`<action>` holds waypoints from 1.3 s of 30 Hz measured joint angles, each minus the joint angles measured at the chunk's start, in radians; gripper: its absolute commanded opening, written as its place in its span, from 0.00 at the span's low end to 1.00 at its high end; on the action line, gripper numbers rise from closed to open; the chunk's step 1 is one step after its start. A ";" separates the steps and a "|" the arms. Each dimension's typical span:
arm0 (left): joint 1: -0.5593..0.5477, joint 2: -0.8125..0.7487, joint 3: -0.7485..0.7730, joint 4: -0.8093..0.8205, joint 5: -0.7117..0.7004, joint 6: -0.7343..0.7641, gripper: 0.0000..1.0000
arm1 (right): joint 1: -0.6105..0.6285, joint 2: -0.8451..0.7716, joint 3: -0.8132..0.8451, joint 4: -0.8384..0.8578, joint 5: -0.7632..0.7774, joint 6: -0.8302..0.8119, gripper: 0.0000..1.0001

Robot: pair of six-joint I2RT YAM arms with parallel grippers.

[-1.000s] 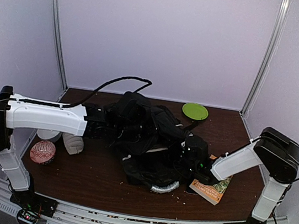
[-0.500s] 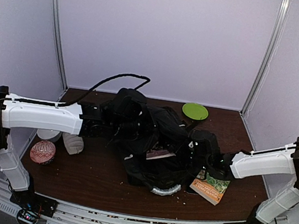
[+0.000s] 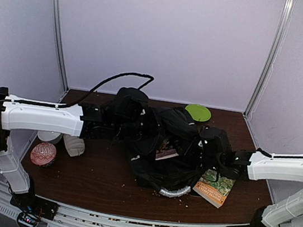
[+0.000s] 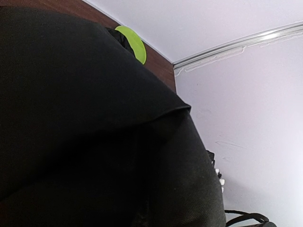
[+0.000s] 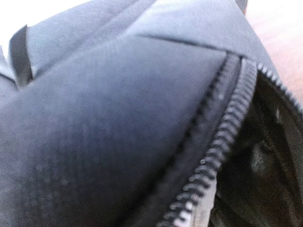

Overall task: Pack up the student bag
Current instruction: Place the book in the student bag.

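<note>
Left pincer [image 3: 114, 126] is reaching in from the left and is pressed together on the bag [image 3: 155, 170], pinching a fold of black cloth that is standing up off the surface [image 3: 91, 178] right at its tip. In its wrist view the bag's cloth [image 4: 85, 118] is filling nearly everything and hiding the fingers. The green disc [image 4: 132, 43] is peeking over the cloth, far beyond the pincer.

Right pincer [image 3: 210, 149] is pushing in from the right, up against the bag's right side. It is black on black, so I cannot tell if it is spread or pinching anything. Its wrist view is showing only blurred bag cloth [image 5: 104, 142] and a zipper [image 5: 222, 156] running along an open edge just right of it.

The bag is lying crumpled mid-surface, between the two pincers. Its grey handle [image 3: 173, 192] is curling out on the near side. A book [image 3: 214, 185] is lying just nearer than the right pincer, touching the bag's edge. A patterned ball [image 3: 43, 154] and a white bottle [image 3: 73, 145] are sitting under the left arm, well back from its pincer.
</note>
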 measured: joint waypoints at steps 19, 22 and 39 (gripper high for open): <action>0.019 0.037 0.019 -0.015 -0.017 0.000 0.00 | -0.011 0.103 0.019 0.132 -0.089 -0.079 0.72; 0.025 0.032 0.019 -0.014 -0.016 0.000 0.00 | -0.011 0.048 0.018 0.112 -0.106 -0.103 0.75; 0.105 -0.043 -0.060 -0.035 -0.049 0.021 0.00 | -0.014 -0.309 -0.060 -0.020 -0.172 -0.259 0.72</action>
